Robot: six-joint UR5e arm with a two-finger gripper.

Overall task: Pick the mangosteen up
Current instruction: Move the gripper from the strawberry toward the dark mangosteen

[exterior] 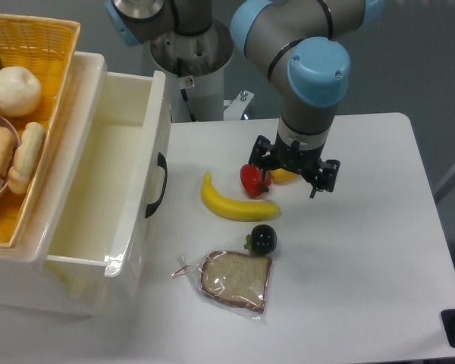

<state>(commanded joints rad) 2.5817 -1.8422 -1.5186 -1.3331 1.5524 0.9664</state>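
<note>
The mangosteen (263,239) is a small glossy near-black round fruit with a green cap on its left side. It rests on the white table (364,250), just below the banana and above the bagged bread. My gripper (293,173) hangs from the blue-jointed arm above the table, up and to the right of the mangosteen and well apart from it. Its jaws look spread open and hold nothing. It hovers over a small yellow object (283,177) right beside the red pepper (251,180).
A yellow banana (233,205) lies between the pepper and the mangosteen. A slice of bread in a clear bag (236,279) lies at the front. An open white drawer (98,189) stands at the left, with a wicker basket of food (23,114) above it.
</note>
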